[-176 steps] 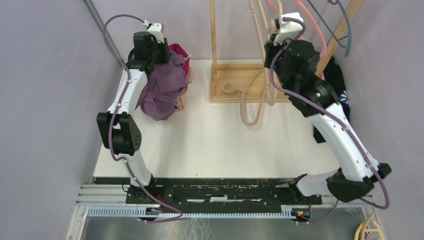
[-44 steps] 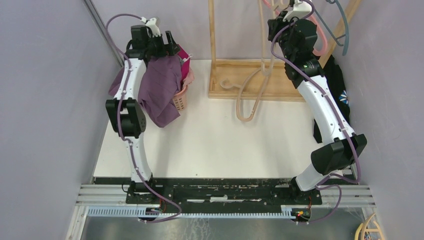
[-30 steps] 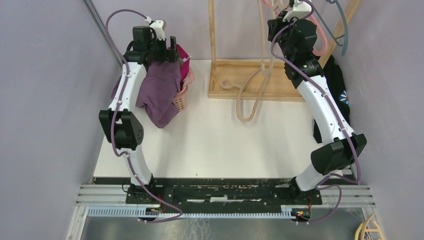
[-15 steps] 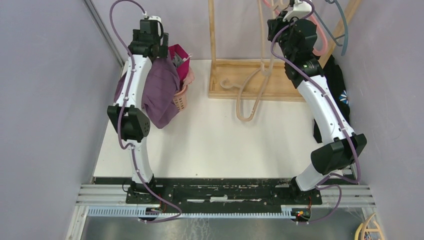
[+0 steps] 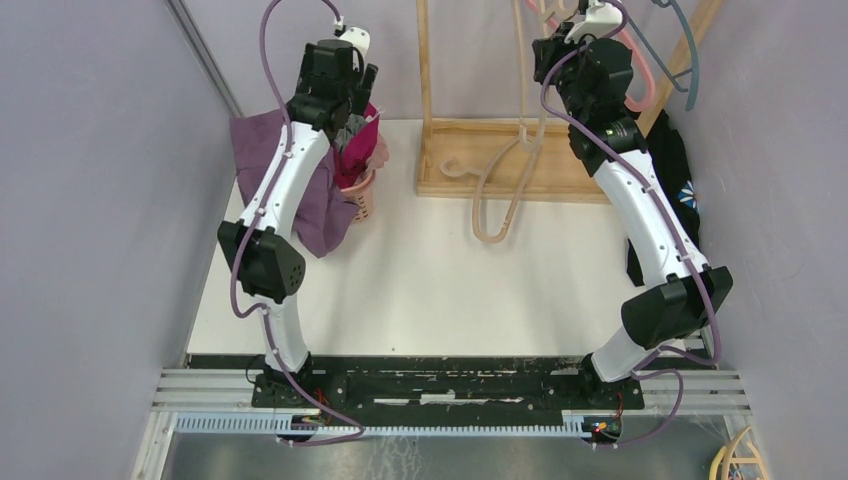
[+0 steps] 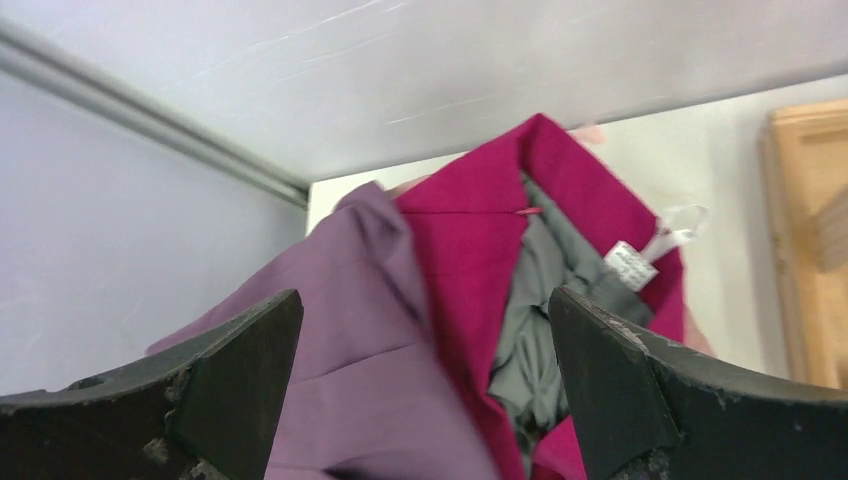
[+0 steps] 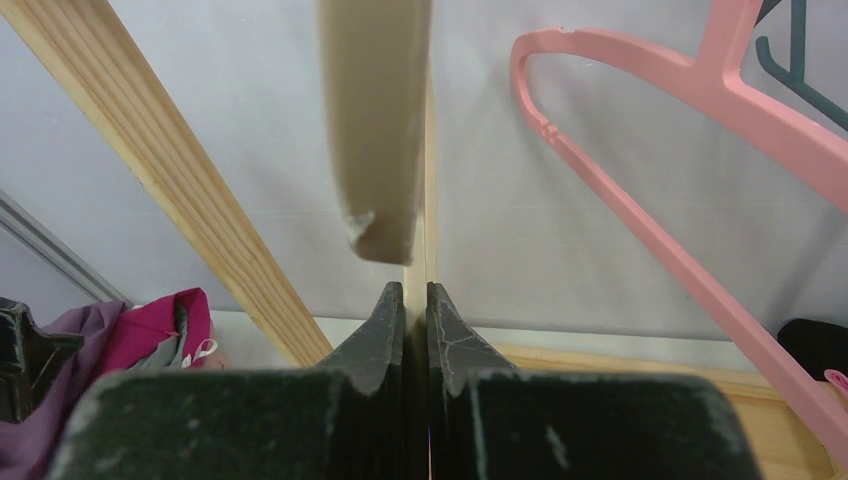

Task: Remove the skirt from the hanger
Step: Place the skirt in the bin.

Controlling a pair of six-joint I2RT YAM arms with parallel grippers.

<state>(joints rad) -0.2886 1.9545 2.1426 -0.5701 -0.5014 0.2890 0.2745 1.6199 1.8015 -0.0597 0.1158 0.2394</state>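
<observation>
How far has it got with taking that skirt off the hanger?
Mostly done, it seems. The purple skirt is off, draped over the pink basket. The left gripper hangs open above it, holding nothing. The right gripper is shut on the bare beige hanger at the wooden rack. Only releasing the hanger looks left.

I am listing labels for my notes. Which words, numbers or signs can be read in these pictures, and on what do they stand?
No text can be read.
White tag on the magenta garment: print too blurred to read.
Pale print on the black cloth: too small to tell.
</observation>
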